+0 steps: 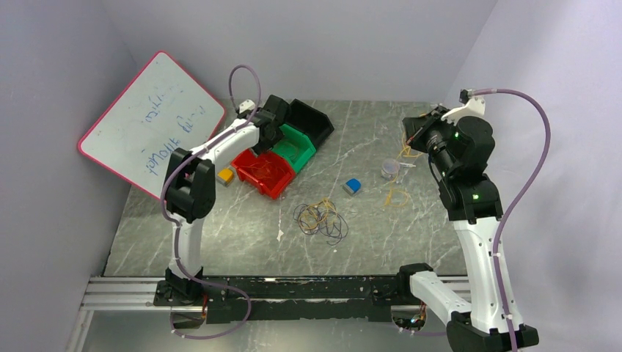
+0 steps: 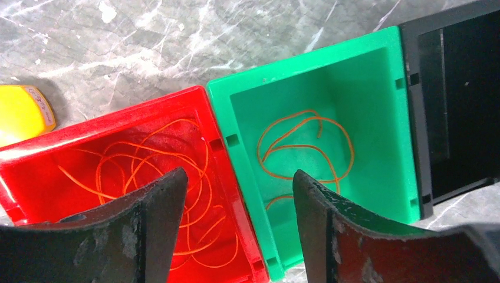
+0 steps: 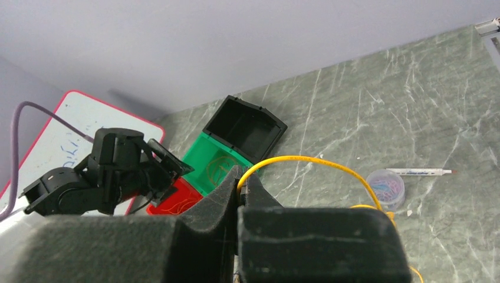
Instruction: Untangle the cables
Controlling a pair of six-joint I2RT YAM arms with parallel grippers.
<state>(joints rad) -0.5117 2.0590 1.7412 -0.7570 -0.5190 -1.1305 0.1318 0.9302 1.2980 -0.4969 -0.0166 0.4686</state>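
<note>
**Left arm.** The left tool (image 2: pixel 239 175) hangs with its fingers apart and nothing between them, above the seam where the red bin (image 2: pixel 106 122) meets the green bin (image 2: pixel 306 56). Each bin holds loose orange cable. A larger coil (image 2: pixel 147 171) lies on the red floor and a smaller coil (image 2: pixel 306 147) on the green floor. A black bin (image 2: pixel 466 88) adjoins the green one on its other side. A yellow block (image 2: pixel 20 112) lies on the surface (image 2: pixel 177 47) just beside the red bin.

**Right arm.** The right tool (image 3: pixel 242 175) has its fingers pressed together on a yellow cable (image 3: pixel 318 159), which arcs out of the tips and drops away to the right. The tool is raised over the far right of the surface, well apart from the bins. Beyond it stand a clear cup (image 3: pixel 386 187) of coloured clips and a pen (image 3: pixel 421 172) just beside the cup.

**Overhead view.** A tangle (image 1: pixel 320 218) of dark and yellowish strands sits clumped mid-surface between the two arms. To its right is a separate pale loop (image 1: pixel 397 196), apparently lying flat. A blue block (image 1: pixel 353 186) lies between the tangle and the cup. A whiteboard (image 1: pixel 150 121) leans against the left wall.
</note>
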